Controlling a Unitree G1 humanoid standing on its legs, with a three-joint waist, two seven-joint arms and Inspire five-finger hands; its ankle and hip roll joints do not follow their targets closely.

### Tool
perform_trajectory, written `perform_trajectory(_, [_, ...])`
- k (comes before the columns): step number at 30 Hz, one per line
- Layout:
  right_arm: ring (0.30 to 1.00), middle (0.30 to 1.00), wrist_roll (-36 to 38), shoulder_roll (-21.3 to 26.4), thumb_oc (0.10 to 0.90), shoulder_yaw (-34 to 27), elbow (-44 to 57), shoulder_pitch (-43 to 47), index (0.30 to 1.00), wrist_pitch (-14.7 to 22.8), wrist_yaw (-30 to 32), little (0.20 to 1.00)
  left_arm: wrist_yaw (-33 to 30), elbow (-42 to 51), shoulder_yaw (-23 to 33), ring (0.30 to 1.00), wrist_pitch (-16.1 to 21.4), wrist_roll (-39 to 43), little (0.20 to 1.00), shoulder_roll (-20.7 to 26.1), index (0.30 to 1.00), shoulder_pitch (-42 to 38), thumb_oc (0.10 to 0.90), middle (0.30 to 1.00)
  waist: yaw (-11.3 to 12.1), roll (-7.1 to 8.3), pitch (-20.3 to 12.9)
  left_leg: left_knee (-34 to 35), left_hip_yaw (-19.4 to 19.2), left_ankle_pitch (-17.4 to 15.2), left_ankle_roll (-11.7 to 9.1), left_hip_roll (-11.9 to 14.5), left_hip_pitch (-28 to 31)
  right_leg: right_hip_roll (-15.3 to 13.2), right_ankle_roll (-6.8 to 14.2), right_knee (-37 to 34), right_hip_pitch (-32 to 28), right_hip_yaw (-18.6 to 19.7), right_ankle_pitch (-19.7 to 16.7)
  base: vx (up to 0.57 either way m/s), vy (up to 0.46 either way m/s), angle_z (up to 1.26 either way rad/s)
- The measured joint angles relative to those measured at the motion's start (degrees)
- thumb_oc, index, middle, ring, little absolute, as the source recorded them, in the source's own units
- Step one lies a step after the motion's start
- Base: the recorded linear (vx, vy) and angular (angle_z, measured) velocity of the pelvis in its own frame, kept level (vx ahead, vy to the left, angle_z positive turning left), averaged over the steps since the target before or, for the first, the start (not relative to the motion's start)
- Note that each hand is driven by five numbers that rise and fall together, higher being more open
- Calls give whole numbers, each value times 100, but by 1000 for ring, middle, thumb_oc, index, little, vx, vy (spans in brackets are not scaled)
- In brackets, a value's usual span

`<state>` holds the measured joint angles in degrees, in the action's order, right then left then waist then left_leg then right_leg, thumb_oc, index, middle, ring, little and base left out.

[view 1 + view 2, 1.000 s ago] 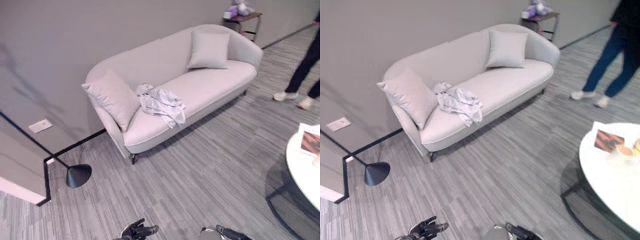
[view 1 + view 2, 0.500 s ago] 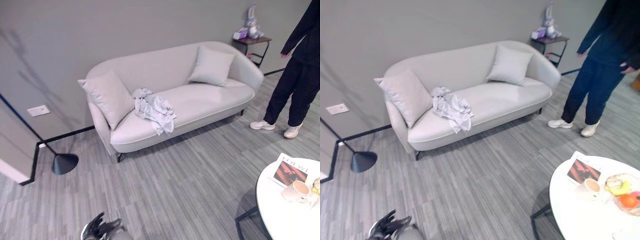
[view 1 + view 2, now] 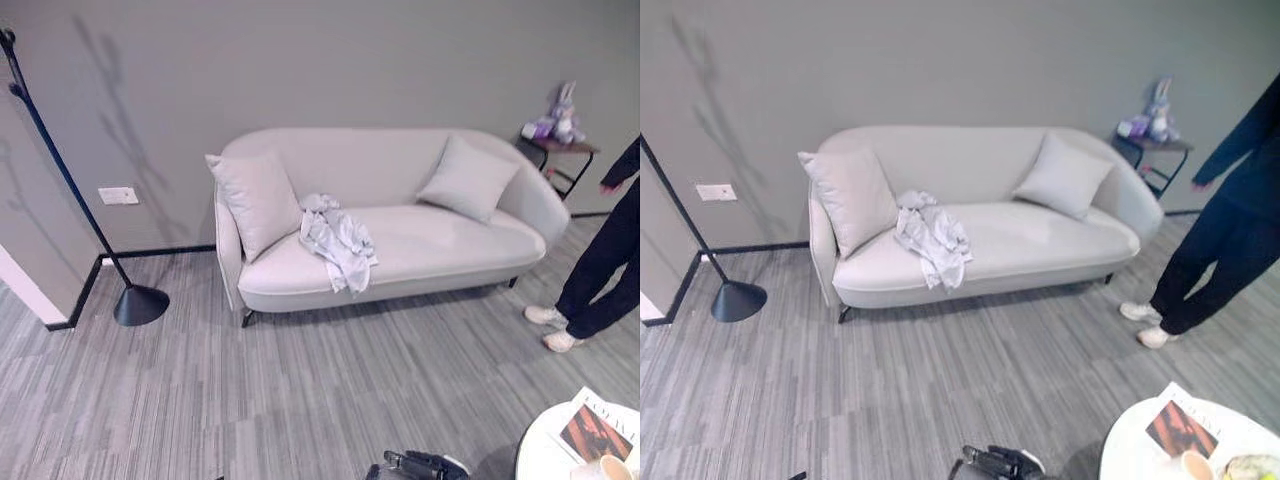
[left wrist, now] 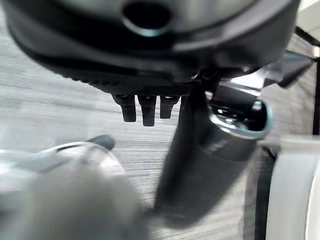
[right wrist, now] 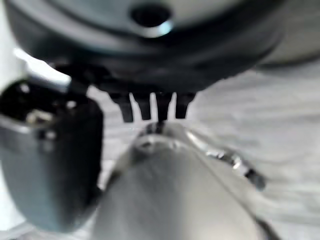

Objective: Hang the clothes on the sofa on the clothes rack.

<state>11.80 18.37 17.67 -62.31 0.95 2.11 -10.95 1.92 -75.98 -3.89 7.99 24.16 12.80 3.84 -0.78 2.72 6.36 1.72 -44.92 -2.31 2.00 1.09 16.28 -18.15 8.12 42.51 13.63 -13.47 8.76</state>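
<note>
You've got the pale grey clothes [image 3: 338, 243] crumpled on the sofa [image 3: 400, 190] seat, left of centre, touching the left cushion [image 3: 258, 200] and spilling over the front seat edge. A second cushion [image 3: 468, 180] leans at the right end. The sofa sits flush against the far grey wall. The clothes rack [image 3: 75, 190] stands left of the sofa: thin dark pole leaning up toward the top left, round black base [image 3: 140, 304] on the floor near the wall corner, apart from the sofa's left arm.

Your open room is the wide strip of grey carpet floor [image 3: 300, 390] between you and the sofa front. On the right, a person [image 3: 1220, 220] in dark clothes and white shoes stands near the sofa's right end. A side table [image 3: 560, 155] with a plush rabbit [image 3: 563, 105] sits far right by the wall. Near right, the edge of a round white tabletop [image 3: 1140, 450] carries a magazine [image 3: 1180, 428] and a cup [image 3: 1195, 465].

Left robot hand [image 4: 150, 107] hangs over bare floor, fingers straight, holding nothing. Right robot hand [image 5: 150, 107] likewise, fingers straight, empty.
</note>
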Motion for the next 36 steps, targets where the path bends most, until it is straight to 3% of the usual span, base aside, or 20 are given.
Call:
perform_trajectory(2, [900, 900, -33, -176, 800, 109, -45, -273, 900, -53, 28, 900, -52, -72, 16, 900, 51, 1, 900, 6, 900, -4, 800, 900, 3, 100, -94, -367, 122, -176, -233, 99, -83, 204, -381, -1953, -723, -119, -528, 146, -261, -2])
perform_trajectory(3, [900, 900, -23, -70, 800, 110, -8, -360, 900, -31, 53, 900, -10, -192, 3, 900, 48, -7, 900, -168, 900, 79, 800, 900, -30, -133, -122, -348, 190, -169, -294, 290, -96, 359, -295, -2111, -862, -132, -635, 266, -348, 10])
perform_trajectory(5, [900, 900, 37, 49, 800, -303, 93, -286, 900, 96, 102, 900, -28, -582, 263, 900, -49, -105, 900, -282, 900, -213, 800, 900, -450, -206, 110, -157, 781, -118, -337, 252, -95, 1, 341, -1023, -187, 330, -194, 266, -363, 87])
perform_trajectory(6, [900, 900, 44, 219, 800, -263, 213, -257, 900, -71, 102, 900, -146, -650, 297, 900, -82, -189, 900, -214, 900, -194, 800, 900, -418, -114, 149, -146, 914, -107, -351, 231, -134, -517, 560, -2074, 69, 633, -414, 229, -407, 112])
perform_trajectory(9, [900, 900, 33, 138, 800, -289, 185, -498, 900, -215, 109, 900, -209, -390, 386, 900, 11, -186, 900, 46, 900, 73, 800, 900, -222, 293, 1, -340, 1178, -107, -710, 437, -76, -791, 459, -2544, -159, 481, -629, 148, -413, 68])
perform_trajectory(11, [900, 900, 19, 184, 800, -264, 65, -479, 900, -231, 104, 900, -256, -410, 317, 900, 19, -191, 900, -142, 900, -8, 800, 900, -117, -29, -12, -358, 1468, -113, -779, 875, -63, -412, 378, -2482, -403, 145, -1053, 146, -472, 63])
perform_trajectory(12, [900, 900, -6, 279, 800, -200, -72, -335, 900, -236, 102, 900, -259, -410, 314, 900, 32, -177, 900, -252, 900, -45, 800, 900, -70, -196, -12, -527, 1591, 65, -612, 1128, -176, -197, 278, -2400, -406, 70, -998, 108, -453, 32])
perform_trajectory(13, [900, 900, -28, 296, 800, -121, -173, -232, 900, -232, 102, 900, -261, -409, 308, 900, 38, -167, 900, -304, 900, -107, 800, 900, 10, -271, -11, -840, 1717, 246, -709, 1364, -379, -54, 108, -2292, -375, -13, -899, 41, -290, 22])
perform_trajectory(16, [900, 900, -59, 250, 800, -138, -275, -51, 900, -216, 84, 900, -260, -415, 168, 900, 86, -165, 900, -237, 900, -272, 800, 900, 115, -167, -12, -1652, 2111, 1389, -927, 1757, -913, 188, -155, -2606, -659, -294, -805, 149, -427, 19])
perform_trajectory(18, [900, 900, -59, 193, 800, -154, -299, -105, 900, -193, 76, 900, -247, -383, 71, 900, 134, -157, 900, -176, 900, -328, 800, 900, 92, -54, -73, -2189, 2498, 2051, -1295, 2055, -1282, 383, -530, -2004, -699, -410, -130, 240, -627, 36])
perform_trajectory(19, [900, 900, -54, 166, 800, -213, -401, -119, 900, -186, 105, 900, -233, -383, 90, 900, 146, -129, 900, -122, 900, -308, 800, 900, 145, -53, -90, -2135, 2655, 2468, -1312, 2097, -1291, 509, -539, -2230, -861, -430, -117, 271, -661, 28])
perform_trajectory(20, [900, 900, -50, 138, 800, -234, -426, -151, 900, -187, 105, 900, -229, -368, 90, 900, 198, -67, 900, -131, 900, -307, 800, 900, 177, -41, -99, -2241, 2661, 2837, -1140, 2217, -1475, 675, -627, -2285, -960, -410, -109, 124, -322, 18])
perform_trajectory(21, [900, 900, -47, 72, 800, -242, -429, -227, 900, -160, 85, 900, -243, -245, 29, 900, 334, -55, 900, -47, 900, -321, 800, 900, 209, 38, -85, -2724, 2636, 3280, -648, 2403, -1817, 691, -1054, -2023, -939, -623, 11, 216, -185, 21])
perform_trajectory(22, [900, 900, -45, 82, 800, -241, -537, -251, 900, -157, 123, 900, -275, 114, -43, 900, 416, -63, 900, 107, 900, -318, 800, 900, 177, 49, 31, -3784, 2474, 3073, -749, 2716, -2303, 807, -1180, -2198, -1138, -610, 110, 151, -52, 9])
perform_trajectory(24, [900, 900, -25, 112, 800, -246, -659, -277, 900, -128, 144, 900, -244, 168, -46, 900, 301, -68, 900, 120, 900, -361, 800, 900, 100, 80, 13, -3710, 1818, 2433, -1066, 2566, -2338, 934, -1190, -2710, -1393, -481, 83, 269, 69, -13])
perform_trajectory(25, [900, 900, -22, 140, 800, -254, -653, -336, 900, -131, 180, 900, -218, 119, -88, 900, 189, -70, 900, 100, 900, -446, 800, 900, 2, 82, 4, -2825, 1523, 2206, -1183, 2263, -2401, 1066, -937, -3195, -1527, -341, -107, 322, 237, -13])
perform_trajectory(29, [900, 900, -28, 238, 800, -194, -654, -410, 900, -143, 254, 900, -119, -77, -85, 900, 94, -48, 900, -81, 900, -387, 800, 900, -26, -123, -21, 247, 1599, 2144, -1438, 1844, -2148, 1332, -990, -3752, -1639, -532, -459, 240, 113, -52])
perform_trajectory(31, [900, 900, -61, 375, 800, -68, -563, -593, 900, -127, 261, 900, -108, -218, 91, 900, 115, 49, 900, -205, 900, -368, 800, 900, -59, -258, -64, 35, 1697, 2136, -1432, 1774, -2259, 1438, -1145, -3909, -1753, -667, -550, 457, -25, -49])
perform_trajectory(33, [900, 900, -164, 409, 800, -94, -538, -612, 900, -118, 271, 900, -104, -390, 356, 900, 128, 55, 900, -272, 900, -359, 800, 900, -224, -295, -64, -616, 1502, 2102, -1439, 1705, -2278, 1475, -1117, -4056, -1925, -622, -526, 258, -21, -19])
perform_trajectory(36, [900, 900, -177, 381, 800, -139, -472, -724, 900, -124, 289, 900, -117, -472, 389, 900, 71, 52, 900, -317, 900, -375, 800, 900, -307, -349, -97, -531, 1277, 2121, -1423, 1416, -1864, 1505, -1081, -4139, -2113, -553, -494, 232, -15, -22])
